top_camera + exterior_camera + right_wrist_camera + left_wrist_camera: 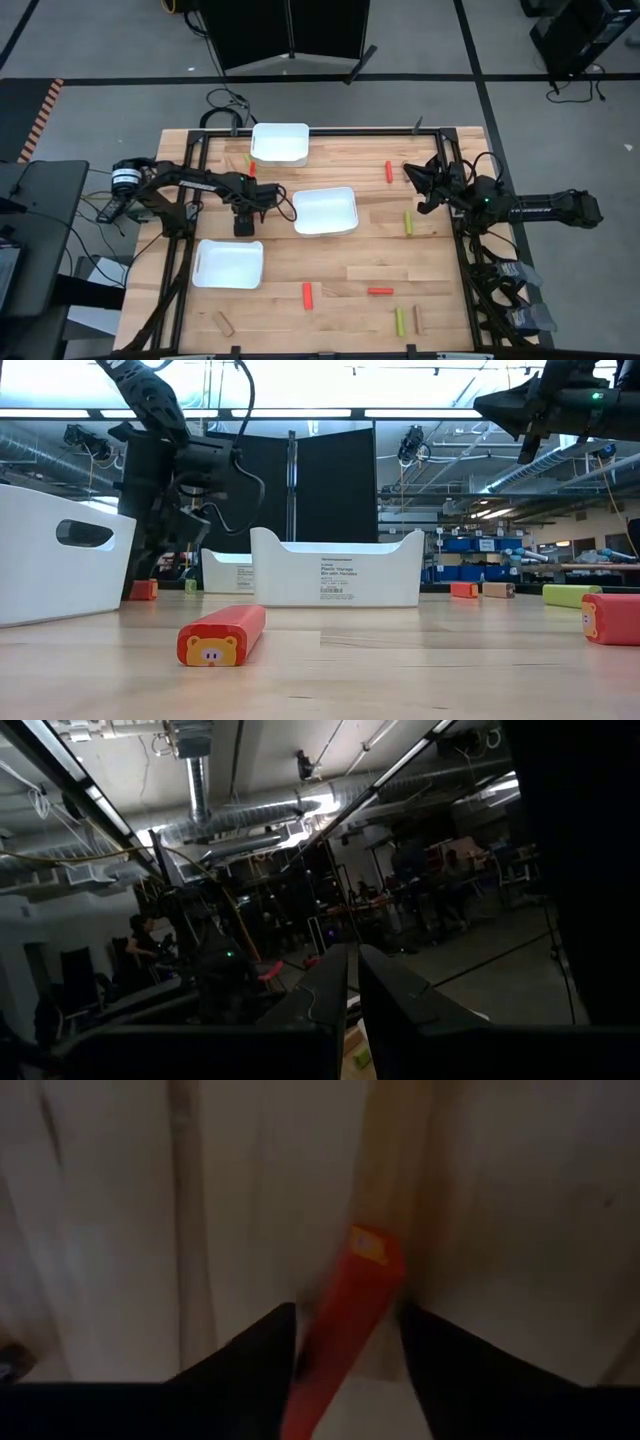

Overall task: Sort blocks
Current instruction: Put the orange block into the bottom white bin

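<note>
- Left tool (345, 1342) closing on a red block (345, 1320), down at the counter (350, 270) between the far tray (279, 143) and the near-left tray (229, 264), just left of the middle tray (324, 211).
- Block sits tilted between the fingers (250, 1350), so could probably twist or slip out if swung fast.
- Right tool (420, 187) parked up in the air by the counter's right edge, fingers nearly together, holding nothing.
- Rest of the blocks scattered: red ones (308, 294) and (379, 291) near the front edge, yellow-green (408, 222) toward the right, tan (226, 323) at the front-left corner.
- Main risk is probably a drop landing short of a tray, or in the wrong one, since all three look identical.
</note>
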